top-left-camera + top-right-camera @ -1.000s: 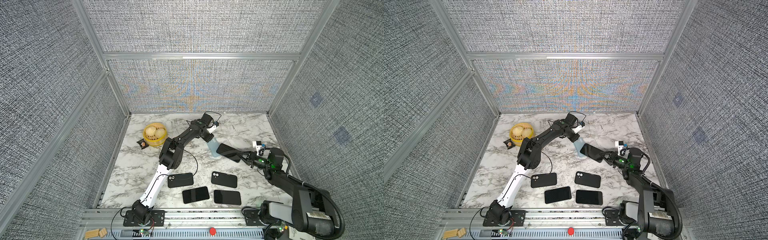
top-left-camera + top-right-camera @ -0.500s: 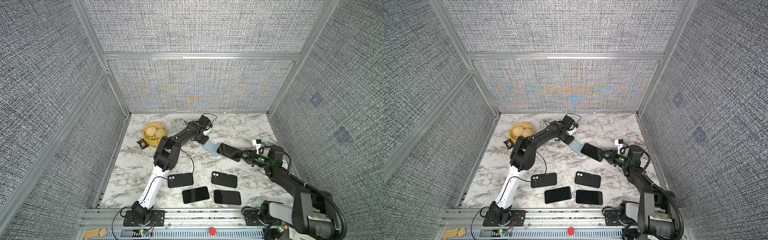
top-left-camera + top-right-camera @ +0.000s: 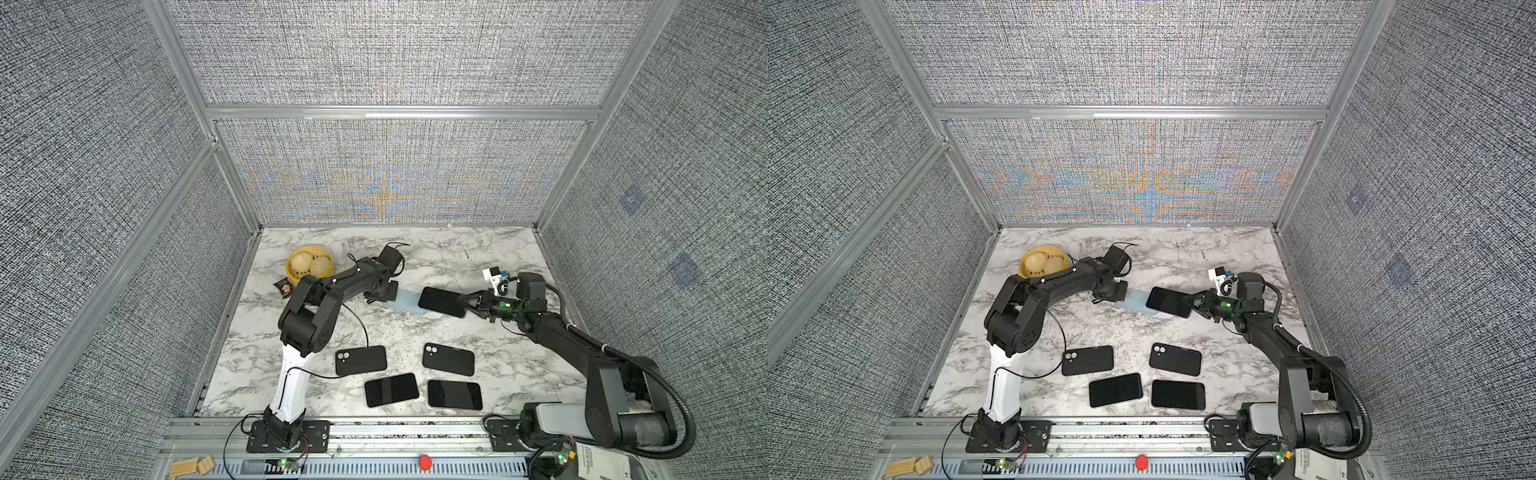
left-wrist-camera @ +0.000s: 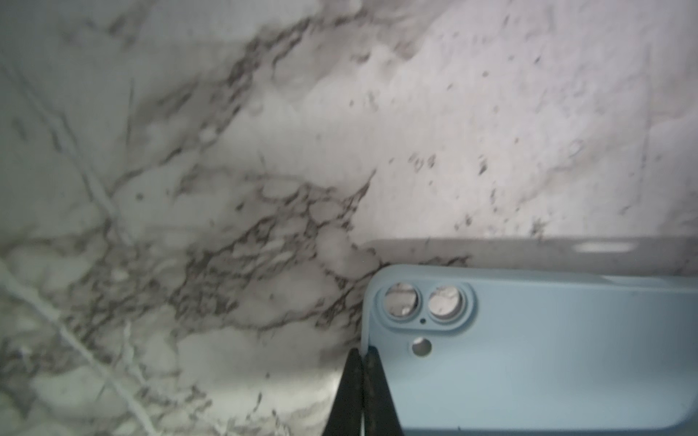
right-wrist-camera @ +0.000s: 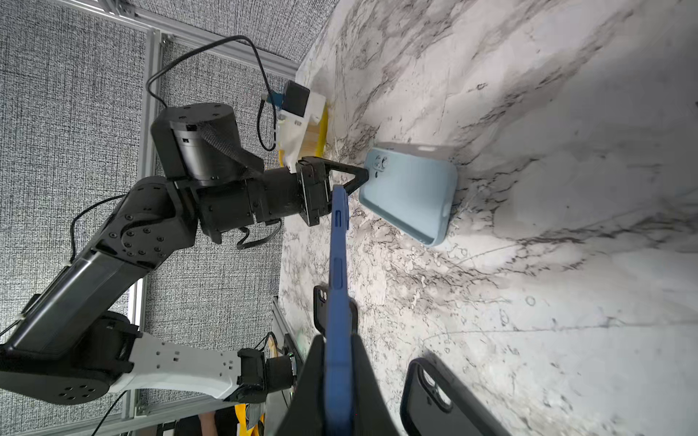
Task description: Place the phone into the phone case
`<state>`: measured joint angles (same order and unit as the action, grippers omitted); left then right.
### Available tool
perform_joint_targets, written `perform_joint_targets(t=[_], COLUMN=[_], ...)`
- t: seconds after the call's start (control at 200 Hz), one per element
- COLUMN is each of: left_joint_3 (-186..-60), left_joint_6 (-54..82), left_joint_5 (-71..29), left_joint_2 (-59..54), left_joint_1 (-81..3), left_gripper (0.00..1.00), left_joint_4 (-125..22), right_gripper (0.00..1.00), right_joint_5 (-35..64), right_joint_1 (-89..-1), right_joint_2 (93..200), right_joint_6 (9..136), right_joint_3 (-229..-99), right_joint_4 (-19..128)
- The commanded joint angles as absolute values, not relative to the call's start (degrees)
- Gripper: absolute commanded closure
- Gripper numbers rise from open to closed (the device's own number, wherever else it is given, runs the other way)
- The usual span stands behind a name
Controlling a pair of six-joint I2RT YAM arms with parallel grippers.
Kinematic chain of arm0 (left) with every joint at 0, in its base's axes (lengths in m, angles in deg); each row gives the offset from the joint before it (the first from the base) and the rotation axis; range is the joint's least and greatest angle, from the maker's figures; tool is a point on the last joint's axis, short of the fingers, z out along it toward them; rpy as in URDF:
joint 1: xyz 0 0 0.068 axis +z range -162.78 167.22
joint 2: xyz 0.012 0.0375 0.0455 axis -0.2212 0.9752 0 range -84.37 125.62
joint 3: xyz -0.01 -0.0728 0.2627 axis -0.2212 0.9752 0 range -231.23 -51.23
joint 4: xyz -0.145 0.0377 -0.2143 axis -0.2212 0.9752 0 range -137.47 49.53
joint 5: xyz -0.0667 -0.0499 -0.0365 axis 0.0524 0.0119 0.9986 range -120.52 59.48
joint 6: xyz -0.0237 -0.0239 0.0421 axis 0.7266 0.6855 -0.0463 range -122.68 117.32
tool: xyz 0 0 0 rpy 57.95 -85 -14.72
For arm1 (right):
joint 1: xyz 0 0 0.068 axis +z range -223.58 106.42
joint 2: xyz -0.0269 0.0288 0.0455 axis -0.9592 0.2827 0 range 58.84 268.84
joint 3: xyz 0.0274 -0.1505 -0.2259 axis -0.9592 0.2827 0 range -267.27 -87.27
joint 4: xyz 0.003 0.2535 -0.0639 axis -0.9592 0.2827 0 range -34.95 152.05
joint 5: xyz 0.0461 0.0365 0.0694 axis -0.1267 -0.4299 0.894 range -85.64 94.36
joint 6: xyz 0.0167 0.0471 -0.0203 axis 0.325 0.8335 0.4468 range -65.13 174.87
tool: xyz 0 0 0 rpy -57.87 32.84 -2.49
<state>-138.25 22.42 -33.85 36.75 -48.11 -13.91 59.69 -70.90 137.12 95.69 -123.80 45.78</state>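
My left claw (image 3: 388, 293) pinches the pale blue case (image 3: 405, 300) by its camera end, my right claw (image 3: 467, 302) grips the phone (image 3: 441, 302) close by it; insertion not yet begun

The desk (image 3: 457, 257) is smooth and marble-patterned, with a faint sheen. The pale blue case (image 4: 547, 351) looks like soft, matt plastic. The phone (image 3: 442, 301) has a glossy black face and a matt blue edge. Around the desk, walls (image 3: 395, 54) of coarse grey woven cloth sit in brushed metal rails (image 3: 399, 113).
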Motion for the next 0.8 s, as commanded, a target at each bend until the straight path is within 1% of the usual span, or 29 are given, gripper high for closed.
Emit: perform_joint_targets(t=[0.0, 0.185, 0.26, 0.325, 0.38, 0.485, 0.61, 0.68, 0.795], left_joint_3=[-135.8, -134.0, -132.9, -132.3, -132.1, -131.5, -130.0, -127.9, -121.9], left_joint_6=[28.8, 32.8, 33.5, 33.8, 34.1, 34.2, 34.1, 34.0, 34.0], left_joint_5=[-34.2, -34.3, -33.2, -31.9, -31.0, -29.7, -28.1, -26.5, -19.8], left_joint_2=[34.9, 33.4, 32.7, 32.5, 32.3, 31.5, 29.7, 26.7, 21.7], left_joint_1=[-47.8, -47.9, -47.8, -47.8, -47.8, -47.8, -47.0, -46.0, -43.5], left_gripper=[1.00, 1.00, 0.97, 0.93, 0.87, 0.81, 0.70, 0.68, 0.62], left_joint_4=[-13.9, -12.4, -13.3, -14.1, -14.2, -14.8, -16.7, -18.9, -27.0], right_gripper=[1.00, 1.00, 1.00, 1.00, 1.00, 1.00, 1.00, 1.00, 1.00], right_joint_5=[61.2, 62.5, 62.1, 62.0, 61.7, 61.7, 63.2, 63.4, 62.6], right_joint_1=[-69.8, -67.8, -67.4, -67.2, -66.9, -66.5, -66.2, -66.1, -65.2], right_joint_2=[139.2, 142.5, 143.6, 144.7, 145.4, 146.7, 149.2, 150.4, 151.9], right_joint_6=[94.9, 94.0, 93.0, 92.6, 92.2, 91.4, 89.9, 89.4, 88.2], right_joint_3=[-125.7, -127.9, -128.6, -129.2, -129.8, -130.9, -133.6, -135.2, -137.9], right_joint_4=[46.0, 45.1, 46.5, 46.8, 47.3, 48.6, 51.5, 53.1, 55.7])
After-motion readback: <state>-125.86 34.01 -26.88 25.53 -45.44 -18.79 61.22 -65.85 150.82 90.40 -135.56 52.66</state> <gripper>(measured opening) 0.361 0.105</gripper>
